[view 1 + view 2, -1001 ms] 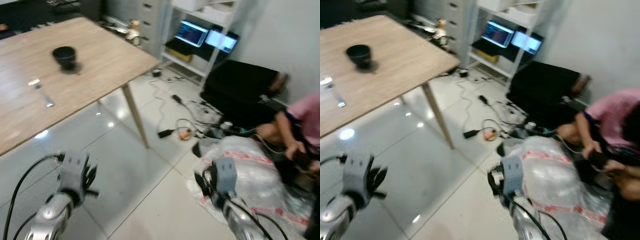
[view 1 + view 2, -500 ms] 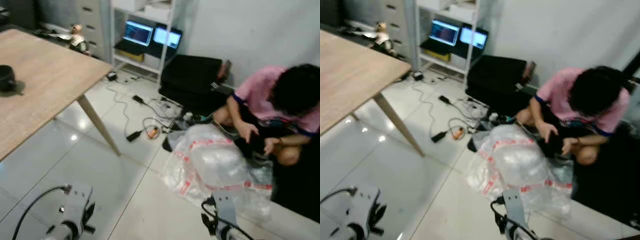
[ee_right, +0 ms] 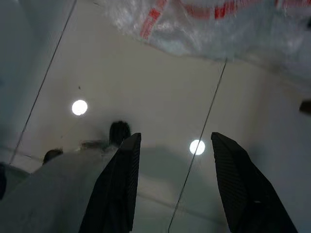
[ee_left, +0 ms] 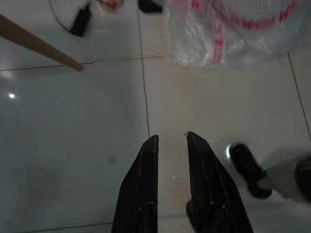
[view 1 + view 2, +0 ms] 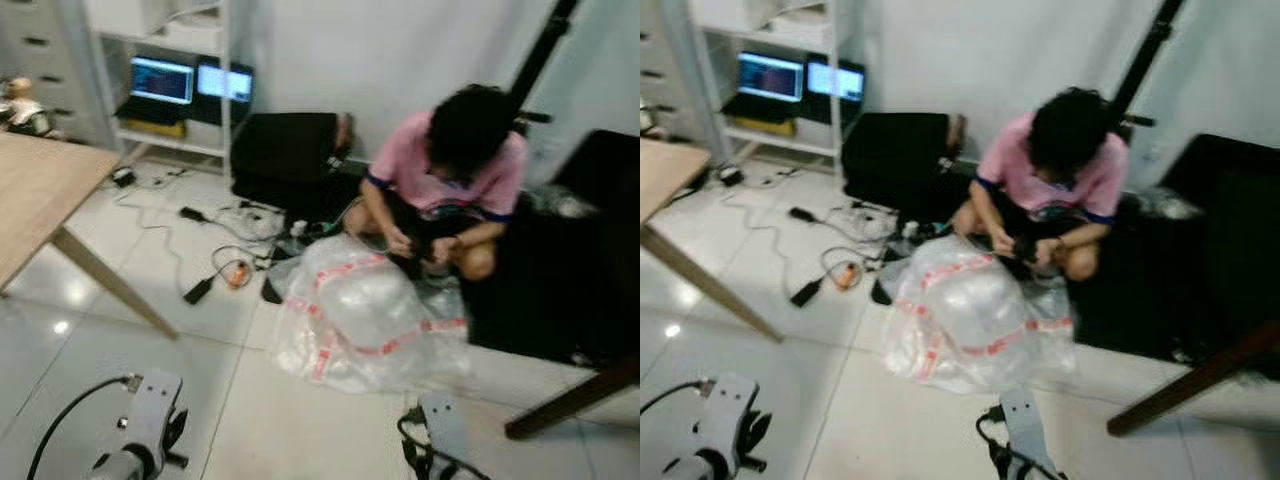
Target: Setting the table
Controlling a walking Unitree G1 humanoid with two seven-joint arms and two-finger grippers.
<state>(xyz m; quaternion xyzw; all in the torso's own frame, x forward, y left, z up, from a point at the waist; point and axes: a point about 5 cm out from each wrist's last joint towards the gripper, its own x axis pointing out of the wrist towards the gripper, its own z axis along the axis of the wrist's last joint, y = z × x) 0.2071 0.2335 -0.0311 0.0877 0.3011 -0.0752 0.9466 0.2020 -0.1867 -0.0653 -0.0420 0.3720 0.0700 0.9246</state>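
Observation:
A corner of the light wooden table (image 5: pixel 25 195) sits at the far left, with one slanted leg (image 5: pixel 110 285) on the white tile floor. Both arms hang low at the bottom of the head views, the left arm (image 5: pixel 145 435) and the right arm (image 5: pixel 440 440). My left gripper (image 4: pixel 171 138) points down at bare tiles, its fingers a narrow gap apart and holding nothing. My right gripper (image 3: pixel 175 138) is open wide over the floor, close to the edge of a plastic bag (image 3: pixel 218 29).
A person in a pink shirt (image 5: pixel 450 170) crouches on the floor ahead, behind a big clear plastic bag with red tape (image 5: pixel 360 320). Cables and a plug (image 5: pixel 215 270) lie left of it. A black case (image 5: pixel 285 150), a shelf with lit screens (image 5: pixel 180 85) and a dark wooden leg (image 5: pixel 570 400) stand around.
The whole view has swung to the right: the table with its black cup and fork slid off to the left, and the person came to the middle. Both arms still hang low.

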